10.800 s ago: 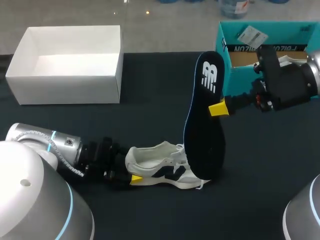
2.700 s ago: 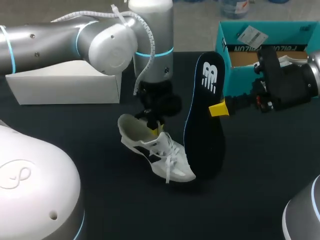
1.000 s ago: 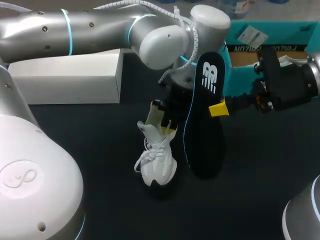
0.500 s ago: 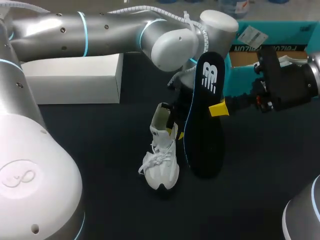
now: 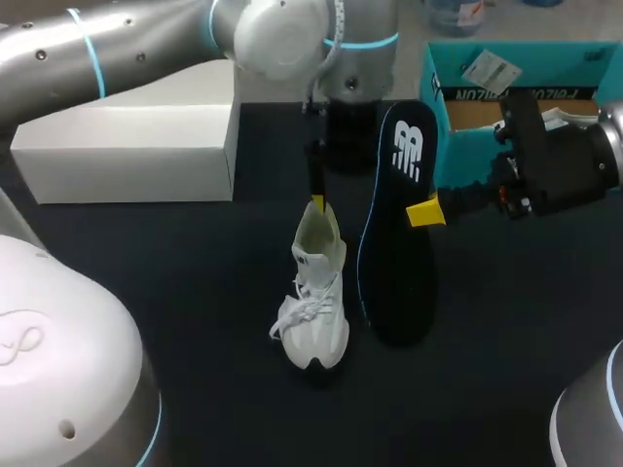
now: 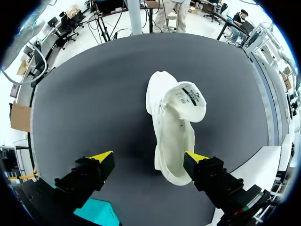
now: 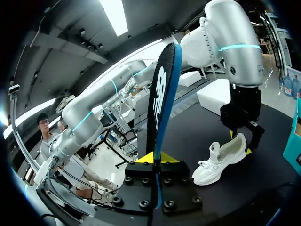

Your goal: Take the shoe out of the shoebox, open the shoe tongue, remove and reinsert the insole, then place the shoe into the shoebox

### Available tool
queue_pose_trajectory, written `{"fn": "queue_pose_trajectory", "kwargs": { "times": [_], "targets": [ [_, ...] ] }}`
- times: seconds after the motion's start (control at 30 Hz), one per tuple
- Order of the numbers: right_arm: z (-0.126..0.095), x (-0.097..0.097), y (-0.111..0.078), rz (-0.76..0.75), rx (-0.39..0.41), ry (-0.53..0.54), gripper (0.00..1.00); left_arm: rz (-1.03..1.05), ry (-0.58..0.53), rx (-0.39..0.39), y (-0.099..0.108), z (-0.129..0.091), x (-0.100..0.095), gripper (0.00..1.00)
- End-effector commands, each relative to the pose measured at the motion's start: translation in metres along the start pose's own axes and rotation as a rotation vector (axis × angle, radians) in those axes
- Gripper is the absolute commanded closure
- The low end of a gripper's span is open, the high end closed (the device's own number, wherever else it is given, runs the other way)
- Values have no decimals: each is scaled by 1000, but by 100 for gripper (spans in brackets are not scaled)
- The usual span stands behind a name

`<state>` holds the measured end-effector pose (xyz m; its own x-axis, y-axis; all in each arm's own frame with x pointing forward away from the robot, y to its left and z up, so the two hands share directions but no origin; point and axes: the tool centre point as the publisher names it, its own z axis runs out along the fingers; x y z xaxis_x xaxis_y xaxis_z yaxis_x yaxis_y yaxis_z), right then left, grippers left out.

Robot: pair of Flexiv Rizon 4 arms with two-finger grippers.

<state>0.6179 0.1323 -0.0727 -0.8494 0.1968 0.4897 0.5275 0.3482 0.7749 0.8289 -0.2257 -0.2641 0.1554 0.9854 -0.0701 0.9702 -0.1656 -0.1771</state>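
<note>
A white shoe (image 5: 314, 292) stands on the black table (image 5: 195, 292), toe toward the front edge, heel collar and tongue up. My left gripper (image 5: 319, 199) hangs open just above and behind its heel, touching nothing. In the left wrist view the shoe (image 6: 175, 123) lies ahead of the open gripper (image 6: 148, 157), close to one finger (image 6: 195, 157). The right gripper (image 5: 423, 212) is shut on a black insole (image 5: 394, 233) held upright in the air beside the shoe. From the right wrist, the insole (image 7: 162, 103) rises edge-on between its fingers, with the shoe (image 7: 223, 160) beyond.
The teal shoebox (image 5: 526, 51) sits open at the back right, behind my right arm. A white box (image 5: 127, 131) stands at the back left. My left arm reaches across the back from the left.
My left gripper opened, let go of the shoe's heel and drew up and back. The shoe shifted slightly right and now stands alone. The right arm and insole did not move.
</note>
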Motion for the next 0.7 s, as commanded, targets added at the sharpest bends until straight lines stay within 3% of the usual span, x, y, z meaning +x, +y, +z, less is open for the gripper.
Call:
{"fn": "queue_pose_trajectory", "kwargs": {
  "times": [0.03,0.2,0.47,0.5,0.57,0.7],
  "targets": [
    [2,-1,0,1,1,0,100,25,-107,-33,-8,-26,16,0],
    [2,-1,0,1,1,0,100,25,-107,-33,-8,-26,16,0],
    [-60,-39,2,102,-63,20,100,4,-112,-47,-9,-19,20,0],
    [-67,-44,1,117,-55,22,100,13,-155,22,-10,-14,23,0],
    [-79,-54,3,137,-82,36,100,-13,-224,22,-14,-10,28,0],
    [-97,-75,6,193,-56,61,100,-24,-401,11,-22,-21,30,0]
  ]
}}
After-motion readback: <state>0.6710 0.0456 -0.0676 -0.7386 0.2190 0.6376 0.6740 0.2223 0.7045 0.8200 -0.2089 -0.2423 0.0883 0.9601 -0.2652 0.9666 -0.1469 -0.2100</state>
